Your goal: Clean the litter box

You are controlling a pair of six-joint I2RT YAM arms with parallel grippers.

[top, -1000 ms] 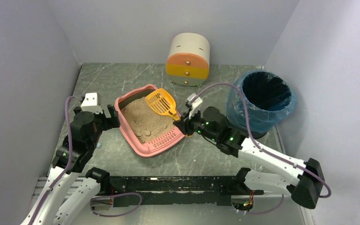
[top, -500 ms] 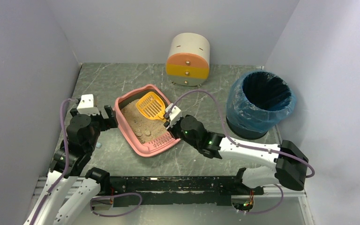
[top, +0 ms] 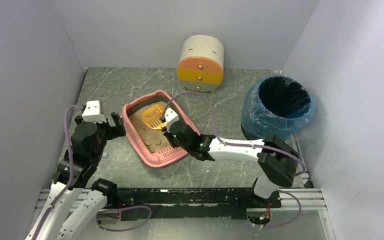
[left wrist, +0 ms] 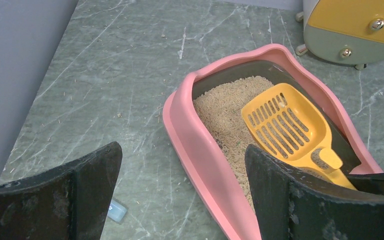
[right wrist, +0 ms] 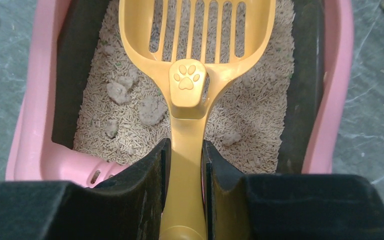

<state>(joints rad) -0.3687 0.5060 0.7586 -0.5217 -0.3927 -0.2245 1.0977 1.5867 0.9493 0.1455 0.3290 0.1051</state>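
**Top external view.** Litter box: pink tray set askew near the middle of the grey marbled table, filled with beige litter.
- Scoop: yellow, slotted, its blade over the litter at the tray's far end.
- Right gripper: reaches over the tray from the right and is clamped on the scoop's handle.
- Left gripper: just beside the tray's left rim, jaws spread wide, holding nothing.
- Drawer unit: round, cream and orange, against the back wall.
- Bin: blue-lined, well to the right of the tray.

**Left wrist view.**
- Two black fingers stand far apart with nothing between them.
- The tray's far corner and the scoop blade show beyond them.
- Small pale blue object: on the table, left of the tray.

**Right wrist view.**
- Both fingers press the yellow handle from either side, just below a paw-print emblem.
- The blade is held above the litter.
- Clumps: several greyish lumps on the litter near the handle.
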